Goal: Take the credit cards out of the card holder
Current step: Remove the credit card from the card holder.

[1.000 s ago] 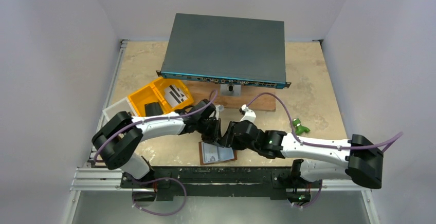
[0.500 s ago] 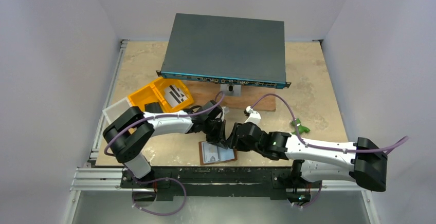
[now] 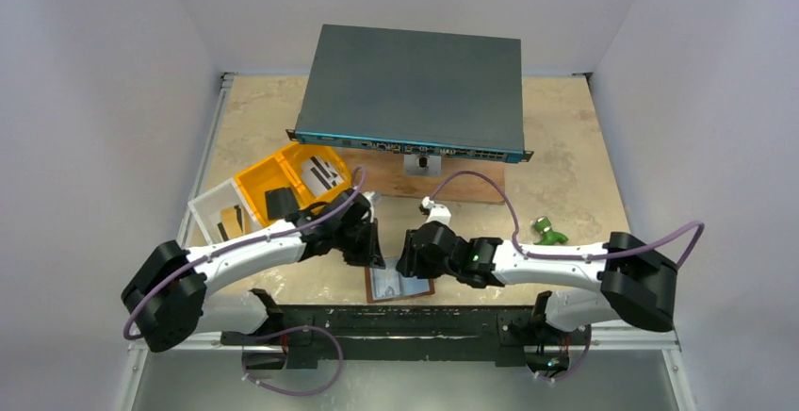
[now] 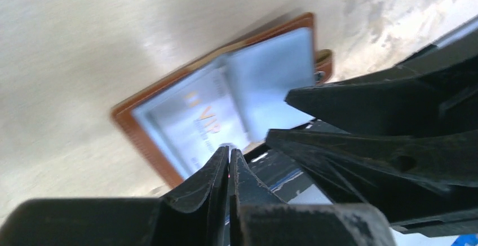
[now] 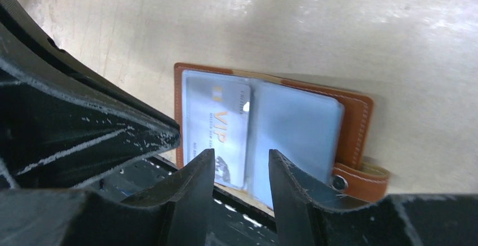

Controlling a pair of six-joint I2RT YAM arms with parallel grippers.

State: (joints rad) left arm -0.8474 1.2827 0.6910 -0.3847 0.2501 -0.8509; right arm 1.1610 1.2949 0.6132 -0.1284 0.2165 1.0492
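The card holder (image 3: 399,286) lies open near the table's front edge, brown leather with pale clear pockets (image 5: 293,127). A white-grey credit card marked VIP (image 5: 217,124) sits in its left pocket (image 4: 197,119). My left gripper (image 4: 229,150) is shut with nothing between its fingers, and it hovers just over the holder's far-left corner. Directly above the holder's fold, my right gripper (image 5: 241,154) is open and holds nothing (image 3: 412,255). More credit cards (image 3: 323,175), striped dark, lie in the yellow tray (image 3: 269,177).
A clear plastic box (image 3: 219,218) with a brown item stands left of the tray. At the back, a large network switch (image 3: 410,90) rests on a wooden board (image 3: 471,188). A small green object (image 3: 546,232) lies at the right. The two grippers are close together.
The left gripper shifted left, over the card holder. The left arm's elbow swung out to the left, uncovering the clear box. The holder has not moved.
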